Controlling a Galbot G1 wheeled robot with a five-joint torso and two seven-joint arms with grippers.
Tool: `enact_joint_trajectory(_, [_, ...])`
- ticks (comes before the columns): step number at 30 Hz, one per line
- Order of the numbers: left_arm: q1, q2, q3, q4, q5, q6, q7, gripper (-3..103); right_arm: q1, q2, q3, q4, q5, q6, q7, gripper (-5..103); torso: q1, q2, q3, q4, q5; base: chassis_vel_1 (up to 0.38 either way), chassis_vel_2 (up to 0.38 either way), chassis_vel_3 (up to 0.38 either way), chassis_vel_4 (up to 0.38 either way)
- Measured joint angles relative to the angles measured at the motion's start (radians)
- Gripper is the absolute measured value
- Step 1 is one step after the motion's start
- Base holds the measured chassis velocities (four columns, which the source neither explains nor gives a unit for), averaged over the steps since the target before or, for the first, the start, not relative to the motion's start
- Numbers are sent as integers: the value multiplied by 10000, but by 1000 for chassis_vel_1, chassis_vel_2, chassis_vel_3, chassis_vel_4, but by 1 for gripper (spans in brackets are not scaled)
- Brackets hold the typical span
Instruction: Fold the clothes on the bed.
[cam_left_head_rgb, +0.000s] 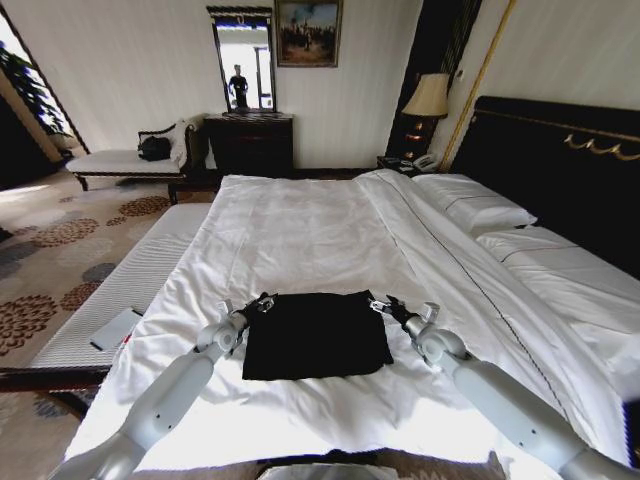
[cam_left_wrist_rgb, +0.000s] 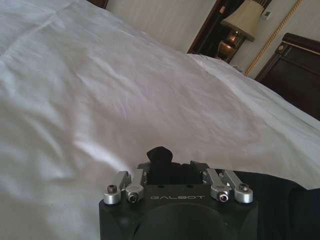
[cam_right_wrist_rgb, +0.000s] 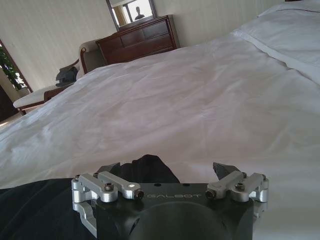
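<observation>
The clothes (cam_left_head_rgb: 315, 335), a black fabric piece lying flat as a rough rectangle, sit on the white duvet of the bed (cam_left_head_rgb: 310, 225) at its near side. My left gripper (cam_left_head_rgb: 262, 300) is at the garment's far left corner. In the left wrist view the left gripper (cam_left_wrist_rgb: 170, 167) is closing on a raised tuft of the black fabric (cam_left_wrist_rgb: 160, 156). My right gripper (cam_left_head_rgb: 378, 303) is at the far right corner. In the right wrist view the right gripper (cam_right_wrist_rgb: 167, 170) stands open, with a bump of the black cloth (cam_right_wrist_rgb: 150, 165) between its spread fingers.
White pillows (cam_left_head_rgb: 475, 205) and a dark headboard (cam_left_head_rgb: 560, 160) lie to the right. A pale bench (cam_left_head_rgb: 130, 285) with a flat object (cam_left_head_rgb: 115, 328) runs along the bed's left side. A dark dresser (cam_left_head_rgb: 250, 140), a chaise (cam_left_head_rgb: 120, 160) and a lamp (cam_left_head_rgb: 428, 97) stand at the far wall.
</observation>
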Motion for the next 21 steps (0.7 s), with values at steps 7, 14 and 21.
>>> enact_joint_trajectory(7, [-108, -62, 122, -8, 73, -7, 1, 16, 702, 371, -555, -557, 263, -121, -52, 100, 2, -1, 0, -2, 1, 0, 0, 0, 0])
enact_joint_trajectory(14, [-106, -41, 97, -4, 117, -31, 2, 3, 767, 465, -782, -672, 163, -196, -120, 97, 0, 0, -1, -1, 0, 0, 0, 0, 0])
enact_joint_trajectory(21, [-73, -60, 69, -8, 111, -61, 1, 3, 802, 524, -890, -806, 24, -143, -263, 71, 0, 0, -1, -1, 0, 0, 0, 0, 0])
